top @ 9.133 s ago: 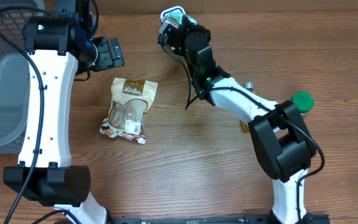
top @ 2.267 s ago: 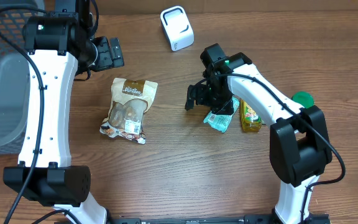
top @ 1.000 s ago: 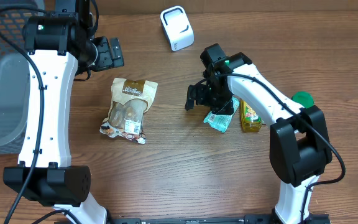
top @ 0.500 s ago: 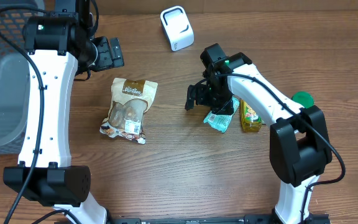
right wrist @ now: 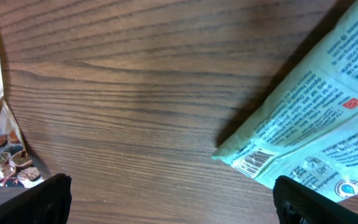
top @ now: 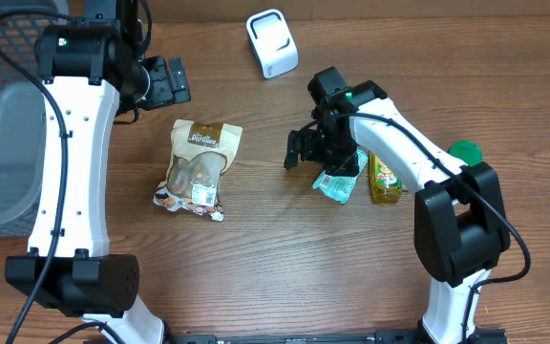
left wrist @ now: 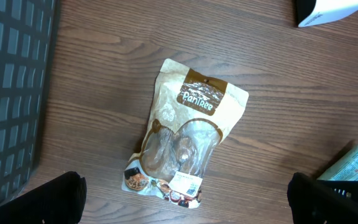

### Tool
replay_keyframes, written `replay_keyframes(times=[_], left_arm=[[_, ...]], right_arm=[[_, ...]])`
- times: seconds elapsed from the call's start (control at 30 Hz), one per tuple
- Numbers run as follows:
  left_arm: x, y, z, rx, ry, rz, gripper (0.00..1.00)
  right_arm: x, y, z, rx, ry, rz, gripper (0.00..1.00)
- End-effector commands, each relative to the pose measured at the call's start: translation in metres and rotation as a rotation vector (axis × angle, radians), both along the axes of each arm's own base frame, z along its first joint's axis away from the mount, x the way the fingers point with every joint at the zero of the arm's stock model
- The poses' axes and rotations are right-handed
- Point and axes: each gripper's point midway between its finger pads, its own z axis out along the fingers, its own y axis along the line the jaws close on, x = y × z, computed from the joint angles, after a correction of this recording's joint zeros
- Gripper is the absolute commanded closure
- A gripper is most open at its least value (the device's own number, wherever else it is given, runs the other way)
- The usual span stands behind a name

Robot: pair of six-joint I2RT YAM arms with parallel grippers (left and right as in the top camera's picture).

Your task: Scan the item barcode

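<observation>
Currently our right gripper [top: 304, 150] hangs spread wide and empty, low beside the teal packet [top: 336, 182] at centre right, whose barcode [right wrist: 253, 163] faces up; we judge it has set the packet down after holding it at the white scanner [top: 272, 43] at top centre. Our left gripper [top: 165, 81], also released, waits at upper left near the brown pouch [top: 199, 167]

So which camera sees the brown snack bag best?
The left wrist view: the whole brown snack bag shows big, label readable. Overhead shows it whole but small; the right wrist catches only its corner.
</observation>
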Motion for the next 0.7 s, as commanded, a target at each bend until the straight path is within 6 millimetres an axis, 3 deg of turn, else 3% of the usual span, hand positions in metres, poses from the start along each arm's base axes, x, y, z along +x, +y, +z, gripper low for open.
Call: replay_keyframes(times=[0.0, 0.17, 0.33, 0.37, 0.4, 0.43, 0.5, 0.67], left_arm=[[0.003, -0.004, 0.004, -0.002, -0.017, -0.019, 0.0], [0.003, -0.004, 0.004, -0.002, -0.017, -0.019, 0.0], [0.003, -0.004, 0.004, -0.002, -0.017, -0.019, 0.01], [0.003, -0.004, 0.004, -0.002, -0.017, -0.019, 0.0], [0.003, -0.004, 0.004, -0.002, -0.017, -0.019, 0.01], [0.003, -0.004, 0.004, -0.002, -0.017, -0.019, 0.01], [0.003, -0.004, 0.004, -0.002, -0.017, -0.019, 0.0], [0.003, -0.004, 0.004, -0.002, -0.017, -0.019, 0.01]], right_arm=[[0.003, 0.009, 0.004, 0.032, -0.011, 0.012, 0.0], [-0.004, 0.022, 0.008, 0.108, 0.025, 0.021, 0.0], [-0.007, 0.048, 0.017, 0.224, 0.033, 0.049, 0.0], [-0.007, 0.052, 0.018, 0.234, 0.022, 0.06, 0.12], [-0.006, 0.058, 0.019, 0.241, 0.008, 0.071, 0.33], [-0.005, 0.063, 0.02, 0.249, -0.008, 0.084, 0.44], [-0.004, 0.082, 0.022, 0.275, -0.05, 0.111, 0.59], [-0.001, 0.134, 0.03, 0.339, -0.185, 0.187, 0.84]])
